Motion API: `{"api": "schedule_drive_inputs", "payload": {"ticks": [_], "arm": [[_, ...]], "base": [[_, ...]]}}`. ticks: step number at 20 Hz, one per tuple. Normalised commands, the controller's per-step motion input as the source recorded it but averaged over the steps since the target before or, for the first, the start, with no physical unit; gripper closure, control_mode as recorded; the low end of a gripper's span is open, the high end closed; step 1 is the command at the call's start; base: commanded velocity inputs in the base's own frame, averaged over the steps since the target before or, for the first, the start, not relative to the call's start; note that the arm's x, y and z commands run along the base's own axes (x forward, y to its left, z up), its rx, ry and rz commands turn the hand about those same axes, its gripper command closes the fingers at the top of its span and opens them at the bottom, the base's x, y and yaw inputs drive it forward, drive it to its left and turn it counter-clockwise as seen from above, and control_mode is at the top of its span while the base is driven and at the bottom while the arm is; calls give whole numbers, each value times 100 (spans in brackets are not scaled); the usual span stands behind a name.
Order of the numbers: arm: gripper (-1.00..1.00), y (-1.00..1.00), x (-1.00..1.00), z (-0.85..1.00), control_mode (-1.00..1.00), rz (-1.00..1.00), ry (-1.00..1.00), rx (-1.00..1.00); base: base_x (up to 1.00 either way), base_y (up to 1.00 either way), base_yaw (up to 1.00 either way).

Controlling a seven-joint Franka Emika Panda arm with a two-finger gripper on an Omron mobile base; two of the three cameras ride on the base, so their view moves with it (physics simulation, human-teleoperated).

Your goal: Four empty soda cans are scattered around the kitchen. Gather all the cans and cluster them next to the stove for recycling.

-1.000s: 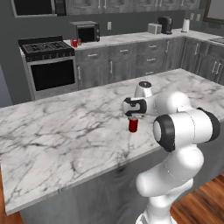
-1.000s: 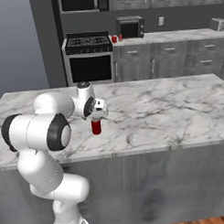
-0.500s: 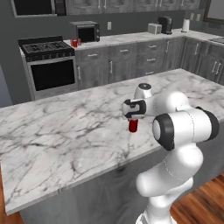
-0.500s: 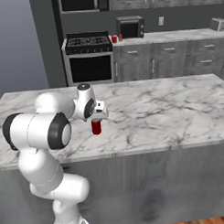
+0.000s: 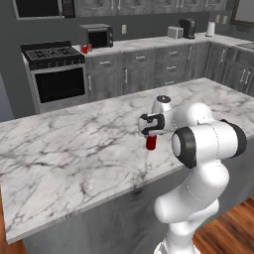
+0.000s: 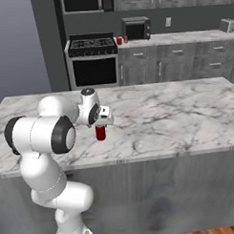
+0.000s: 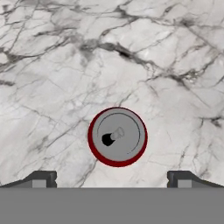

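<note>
A red soda can [image 5: 151,143] with a silver top stands upright on the marble island [image 5: 74,149], near its front edge. My gripper [image 5: 151,130] hangs straight above the can, open and pointing down, clear of it. From the hand view the can [image 7: 117,137] sits centred just ahead of the gripper [image 7: 111,178], with one dark fingertip [image 7: 41,178] far out on each side. In the right base view the same can [image 6: 101,133] is under the hand [image 6: 103,117]. The black stove [image 5: 54,57] stands at the back wall, and two more red cans [image 5: 86,48] rest on the counter to its right.
A dark countertop oven [image 5: 98,35] sits just right of those two cans. Further along the back counter are a toaster [image 5: 174,32], a coffee maker [image 5: 187,27] and a paper-towel roll [image 5: 211,27]. The island's front edge [image 5: 124,191] runs close below the near can.
My hand has sunk slightly toward the can on the island. The can has not moved and the jaws stay wide.
</note>
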Motion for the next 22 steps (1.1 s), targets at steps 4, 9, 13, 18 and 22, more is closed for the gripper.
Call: {"api": "schedule_drive_inputs", "payload": {"ticks": [4, 9, 13, 18, 22], "arm": [[-100, 0, 10, -6, -100, 0, 0, 0], [-100, 0, 12, -6, -100, 0, 0, 0], [-100, 0, 11, -6, -100, 0, 0, 0], [-100, 0, 4, -7, -100, 0, 0, 0], [-100, 0, 3, -8, -100, 0, 0, 0]], "base": [[0, 0, 0], [0, 0, 0], [0, 0, 0], [0, 0, 0], [0, 0, 0]]}}
